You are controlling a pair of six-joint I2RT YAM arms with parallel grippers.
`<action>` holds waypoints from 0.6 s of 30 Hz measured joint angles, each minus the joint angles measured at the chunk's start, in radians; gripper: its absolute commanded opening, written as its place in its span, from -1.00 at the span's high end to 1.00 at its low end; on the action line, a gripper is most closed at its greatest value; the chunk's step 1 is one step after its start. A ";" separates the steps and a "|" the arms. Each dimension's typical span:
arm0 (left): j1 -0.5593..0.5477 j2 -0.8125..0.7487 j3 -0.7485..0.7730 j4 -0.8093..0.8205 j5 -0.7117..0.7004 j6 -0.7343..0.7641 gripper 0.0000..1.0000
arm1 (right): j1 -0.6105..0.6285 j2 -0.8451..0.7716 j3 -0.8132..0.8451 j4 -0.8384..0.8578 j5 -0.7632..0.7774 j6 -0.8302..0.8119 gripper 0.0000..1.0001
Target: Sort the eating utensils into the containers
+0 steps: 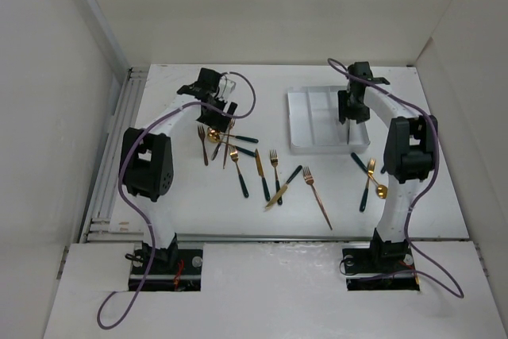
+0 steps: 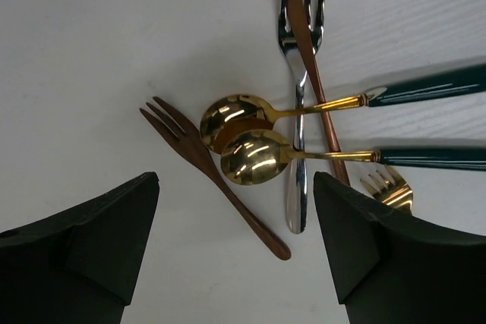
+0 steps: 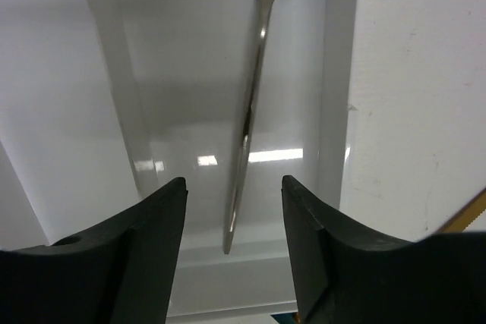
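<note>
My left gripper (image 2: 235,187) is open and empty, low over a heap of utensils (image 1: 218,139) at the table's left. In the heap lie two gold spoons with dark green handles (image 2: 254,158), a brown fork (image 2: 205,165) and a silver fork (image 2: 298,73) under a copper knife (image 2: 307,51). My right gripper (image 3: 234,184) is open over the right compartment of the white tray (image 1: 305,117). A silver spoon (image 3: 254,73) lies along that compartment, its handle end between my jaws and untouched.
More forks and knives (image 1: 270,176) lie loose at the table's middle front, with an all-gold fork (image 1: 317,196). A few utensils (image 1: 369,180) lie by the right arm. The tray's left and middle compartments show no utensils. White walls enclose the table.
</note>
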 measured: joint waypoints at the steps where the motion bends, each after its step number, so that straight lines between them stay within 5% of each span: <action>1: 0.000 -0.001 -0.014 -0.005 0.002 -0.003 -0.56 | 0.000 0.000 0.000 0.001 0.000 0.000 -0.21; 8: 0.018 -0.003 -0.083 -0.027 -0.009 -0.034 -0.36 | 0.003 -0.073 -0.012 0.001 -0.003 0.005 -0.23; 18: 0.071 -0.055 -0.165 -0.080 0.032 -0.062 -0.25 | 0.102 -0.455 -0.093 0.049 -0.008 0.083 -0.26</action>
